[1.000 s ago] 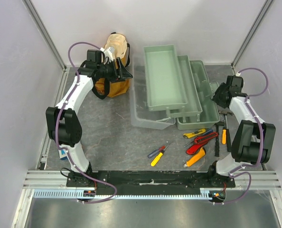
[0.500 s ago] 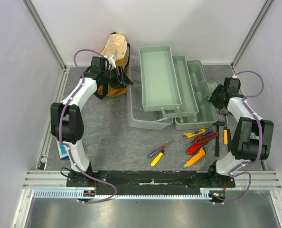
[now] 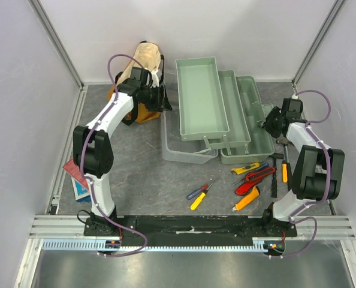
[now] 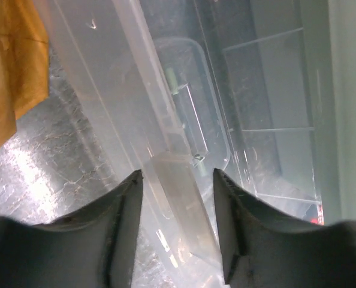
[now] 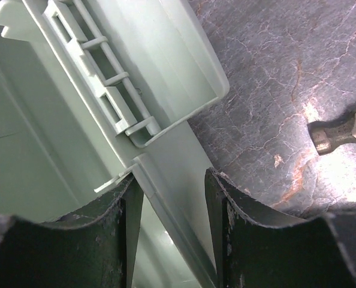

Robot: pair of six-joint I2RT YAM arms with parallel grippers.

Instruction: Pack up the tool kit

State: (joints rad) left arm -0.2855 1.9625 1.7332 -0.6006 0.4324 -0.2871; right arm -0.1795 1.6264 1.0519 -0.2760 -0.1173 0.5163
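Both left gripper [image 4: 177, 177] and right gripper [image 5: 171, 180] (each about half open) flank the toolbox [image 3: 203, 99], lengthwise near-to-far.

grey tbl [image 3: 139, 171] w/ toolbox [image 3: 202, 96], tools [image 3: 248, 198], bag [image 3: 144, 114], booklet [image 3: 75, 174]

One toolbox [image 3: 203, 99], roughly seven tools [image 3: 247, 198], one bag [image 3: 147, 57]

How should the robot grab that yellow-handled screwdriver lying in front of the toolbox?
Grip the yellow-handled screwdriver by its fat handle, probably straight down from above, end effector closing across it. It lies flat and slanted, and a smaller screwdriver lies close beside it, so the handle's near end looks freest.
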